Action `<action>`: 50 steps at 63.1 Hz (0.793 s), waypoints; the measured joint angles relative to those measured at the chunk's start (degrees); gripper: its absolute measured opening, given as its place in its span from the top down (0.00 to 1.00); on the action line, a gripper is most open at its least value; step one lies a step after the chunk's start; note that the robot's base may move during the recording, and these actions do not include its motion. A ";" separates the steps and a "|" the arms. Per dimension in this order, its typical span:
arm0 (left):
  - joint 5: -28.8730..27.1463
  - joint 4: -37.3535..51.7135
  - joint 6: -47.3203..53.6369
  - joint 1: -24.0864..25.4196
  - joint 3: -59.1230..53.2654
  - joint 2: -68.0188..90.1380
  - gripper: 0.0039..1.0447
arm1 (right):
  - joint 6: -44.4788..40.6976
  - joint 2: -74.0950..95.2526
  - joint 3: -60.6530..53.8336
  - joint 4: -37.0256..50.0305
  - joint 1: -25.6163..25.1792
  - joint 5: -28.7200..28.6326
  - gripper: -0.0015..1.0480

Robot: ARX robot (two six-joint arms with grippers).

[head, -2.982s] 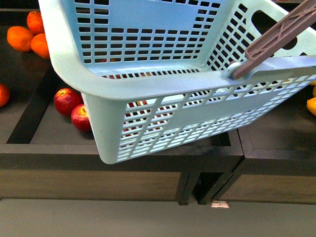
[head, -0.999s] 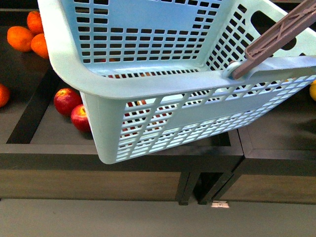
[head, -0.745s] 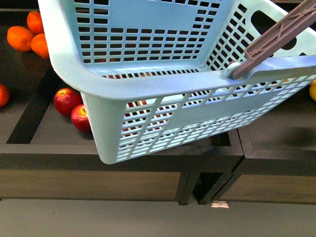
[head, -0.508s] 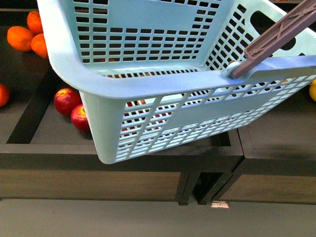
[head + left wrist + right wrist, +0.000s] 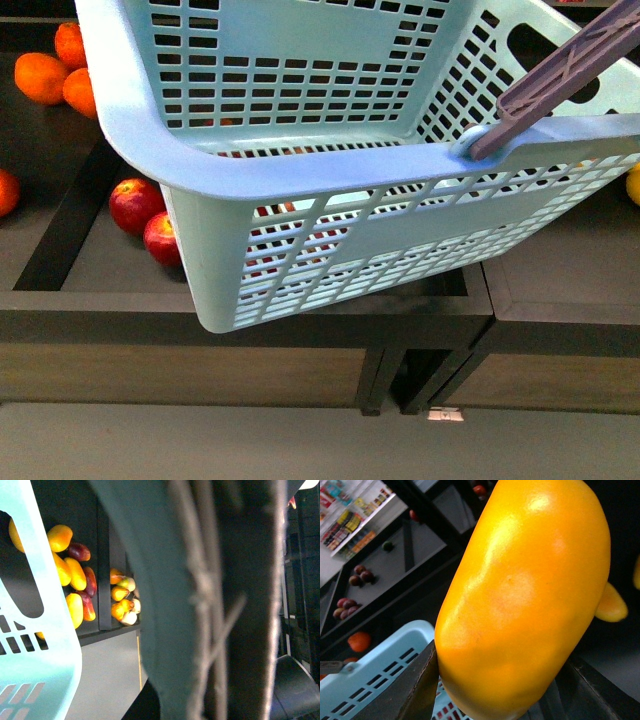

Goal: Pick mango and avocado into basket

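The pale aqua basket (image 5: 300, 170) hangs tilted in the air over the dark shelves and fills the top of the front view; its brown handle (image 5: 570, 75) runs up to the right. In the left wrist view my left gripper (image 5: 205, 645) is shut on that handle (image 5: 200, 580), seen blurred and very close. The yellow-orange mango (image 5: 525, 595) fills the right wrist view, with my right gripper (image 5: 505, 690) shut on it, a dark finger on each side. A corner of the basket (image 5: 385, 675) lies below the mango. No avocado can be made out.
Red apples (image 5: 135, 205) lie in a shelf bin under the basket, oranges (image 5: 60, 65) at the far left. More mangoes (image 5: 75, 575) fill a bin beside the basket wall (image 5: 50, 630). Another yellow fruit (image 5: 611, 605) lies behind the held mango. Grey floor (image 5: 300, 440) runs below the shelf front.
The basket hangs almost where it was. The yellow fruit at the front view's right edge sits higher than three seconds ago; over the last second nothing visibly moved.
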 joint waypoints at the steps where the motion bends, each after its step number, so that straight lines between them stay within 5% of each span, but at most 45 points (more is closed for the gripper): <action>1: 0.00 0.00 0.00 0.00 0.00 0.00 0.95 | 0.02 0.24 0.22 -0.02 0.31 0.04 0.45; 23: 0.02 -0.02 0.02 0.00 0.00 0.00 0.95 | 1.18 1.64 0.48 -0.87 6.73 -0.20 0.45; 50: 0.85 -0.33 0.00 -0.11 -0.37 0.00 0.95 | 3.82 0.22 -2.14 -1.01 7.15 -0.28 0.45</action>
